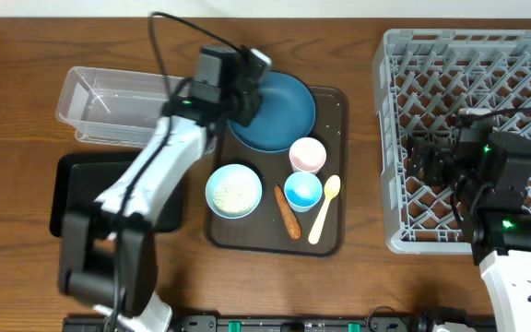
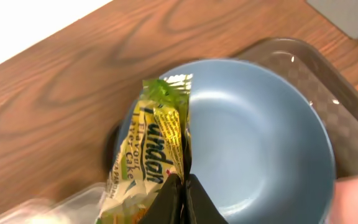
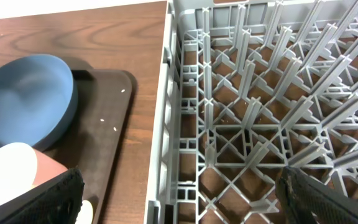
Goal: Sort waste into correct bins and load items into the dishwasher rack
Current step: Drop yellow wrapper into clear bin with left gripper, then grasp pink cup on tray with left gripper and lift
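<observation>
Your left gripper is pinched tight on the yellow-green wrapper. The wrapper is shiny and crinkly, with writing on it. It hangs over the left edge of the dark blue plate, which is round and smooth with a low rim.

The plate sits at the back of the flat brown tray. On that tray you also have a pale blue bowl with rice in it, a pink cup, a blue cup, a yellow spoon and an orange carrot piece.

The clear tub is near the plate, on its left. The black tray lies in front of the tub, and your left arm hides part of it.

Your right gripper is wide open and holds nothing. It hangs over the grey rack, which is hard plastic with criss-cross bars and upright pegs. A strip of bare wood table runs between the brown tray and the rack's wall.
</observation>
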Controlling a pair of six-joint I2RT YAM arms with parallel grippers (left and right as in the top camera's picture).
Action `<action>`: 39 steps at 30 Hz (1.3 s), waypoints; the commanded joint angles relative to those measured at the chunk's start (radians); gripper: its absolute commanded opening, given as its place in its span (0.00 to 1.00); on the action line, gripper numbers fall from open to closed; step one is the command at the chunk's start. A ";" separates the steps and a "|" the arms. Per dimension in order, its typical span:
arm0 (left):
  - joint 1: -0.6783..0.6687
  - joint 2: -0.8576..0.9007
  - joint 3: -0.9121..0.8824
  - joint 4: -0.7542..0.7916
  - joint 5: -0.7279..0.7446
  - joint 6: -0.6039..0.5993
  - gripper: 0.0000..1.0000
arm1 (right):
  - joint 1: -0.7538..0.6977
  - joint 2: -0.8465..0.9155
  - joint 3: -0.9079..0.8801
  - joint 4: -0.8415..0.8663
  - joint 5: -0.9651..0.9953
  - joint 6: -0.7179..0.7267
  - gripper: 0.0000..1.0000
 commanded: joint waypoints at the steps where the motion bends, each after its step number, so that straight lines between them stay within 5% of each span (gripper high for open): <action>1: 0.051 -0.071 0.005 -0.064 -0.068 -0.042 0.06 | 0.021 -0.002 0.019 0.001 -0.008 0.012 0.98; 14: 0.301 -0.092 0.005 -0.249 -0.154 -0.277 0.07 | 0.021 -0.002 0.019 -0.005 0.002 0.013 0.99; 16: 0.309 -0.092 0.005 -0.241 -0.154 -0.277 0.17 | 0.021 -0.002 0.019 -0.006 0.002 0.013 0.98; 18: 0.310 -0.092 0.005 -0.217 -0.155 -0.276 0.17 | 0.021 -0.002 0.019 -0.006 0.002 0.013 0.98; 20: 0.310 -0.092 0.004 -0.189 -0.155 -0.276 0.35 | 0.021 -0.002 0.019 -0.006 0.002 0.013 0.98; 26: 0.307 -0.092 0.005 -0.174 -0.121 -0.277 0.41 | 0.021 -0.002 0.019 -0.011 0.002 0.013 0.99; 33: 0.253 -0.092 0.005 -0.223 0.186 -0.278 0.51 | 0.021 -0.002 0.019 -0.010 0.003 0.012 0.99; 39: 0.114 -0.092 0.004 -0.262 0.198 -0.277 0.61 | 0.021 -0.002 0.019 -0.012 0.002 0.012 0.99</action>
